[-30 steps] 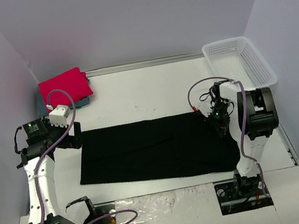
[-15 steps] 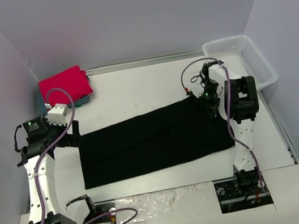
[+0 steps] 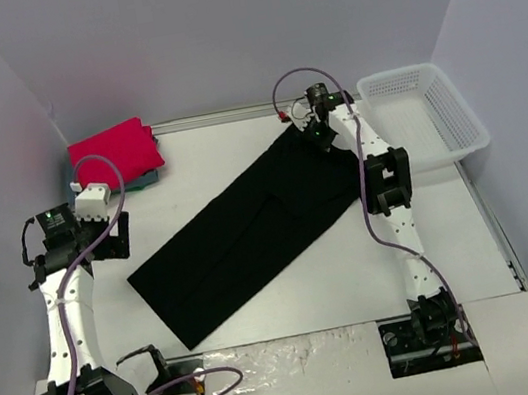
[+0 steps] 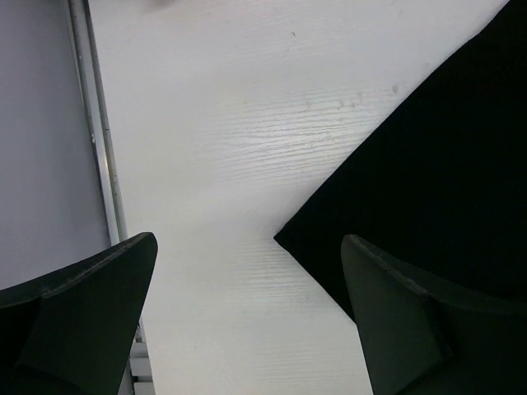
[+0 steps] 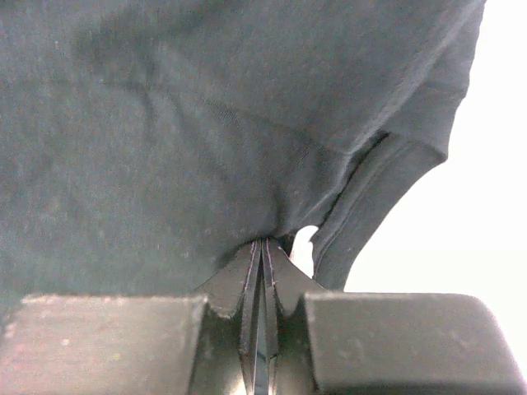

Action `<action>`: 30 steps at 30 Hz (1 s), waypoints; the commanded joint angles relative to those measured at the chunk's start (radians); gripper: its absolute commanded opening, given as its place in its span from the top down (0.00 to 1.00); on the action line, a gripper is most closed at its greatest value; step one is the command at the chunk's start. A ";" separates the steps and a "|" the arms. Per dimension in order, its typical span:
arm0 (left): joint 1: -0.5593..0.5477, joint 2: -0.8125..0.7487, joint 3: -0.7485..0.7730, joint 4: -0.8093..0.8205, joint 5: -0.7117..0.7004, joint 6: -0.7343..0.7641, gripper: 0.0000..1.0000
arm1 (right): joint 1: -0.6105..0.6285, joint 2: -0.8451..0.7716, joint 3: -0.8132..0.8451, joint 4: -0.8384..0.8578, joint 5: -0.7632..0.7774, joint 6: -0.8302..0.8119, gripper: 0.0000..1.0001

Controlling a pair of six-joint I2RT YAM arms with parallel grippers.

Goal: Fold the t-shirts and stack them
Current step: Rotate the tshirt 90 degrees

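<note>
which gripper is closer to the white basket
Right. The right gripper is just left of the white basket, shut on the black shirt; the left gripper is open, far off beyond the shirt's other end.

Black t-shirt (image 3: pixel 250 235): soft, matt cloth; the right wrist view shows a fine knit and a stitched hem. Red-pink t-shirt (image 3: pixel 114 151) and teal-blue t-shirt (image 3: pixel 147 180): matt cloth. Bench (image 4: pixel 247 107): white and matt, with a faint wood-like grain. Rail (image 4: pixel 95 123) along the bench edge: smooth metal with a dull sheen. Basket (image 3: pixel 467 118): white plastic mesh. Left hand (image 4: pixel 247 247) and right hand (image 5: pixel 262 259): fingers (image 4: pixel 82 304) of dark, smooth, matt plastic. Film (image 3: pixel 290 355) at the near edge of the bench: crinkled and glossy.
</note>
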 commanded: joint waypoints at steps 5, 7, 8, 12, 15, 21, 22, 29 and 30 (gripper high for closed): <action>0.029 0.017 0.049 0.000 -0.045 0.007 0.06 | 0.065 0.038 -0.018 0.413 -0.035 -0.016 1.00; 0.049 0.015 0.043 0.003 -0.044 0.007 0.06 | 0.081 0.043 -0.013 0.493 -0.021 -0.021 1.00; 0.057 0.015 0.043 0.003 -0.041 0.005 0.06 | 0.086 0.043 -0.013 0.516 -0.006 -0.024 1.00; 0.083 0.012 0.037 0.004 -0.022 0.003 0.06 | 0.106 0.020 -0.064 0.675 0.117 -0.016 1.00; 0.086 0.008 0.028 0.012 -0.016 0.003 0.06 | 0.115 -0.052 -0.152 0.782 0.221 -0.012 1.00; 0.086 -0.020 0.020 0.020 0.013 0.005 0.06 | 0.123 -0.326 -0.344 0.798 0.241 0.060 1.00; 0.086 -0.023 0.020 0.021 0.019 0.003 0.06 | 0.124 -0.362 -0.381 0.790 0.238 0.068 1.00; 0.086 -0.055 0.005 0.027 0.047 -0.004 0.06 | 0.140 -0.606 -0.668 0.663 0.150 0.150 1.00; 0.086 -0.054 0.006 0.026 0.048 -0.006 0.06 | 0.140 -0.623 -0.694 0.616 0.125 0.158 1.00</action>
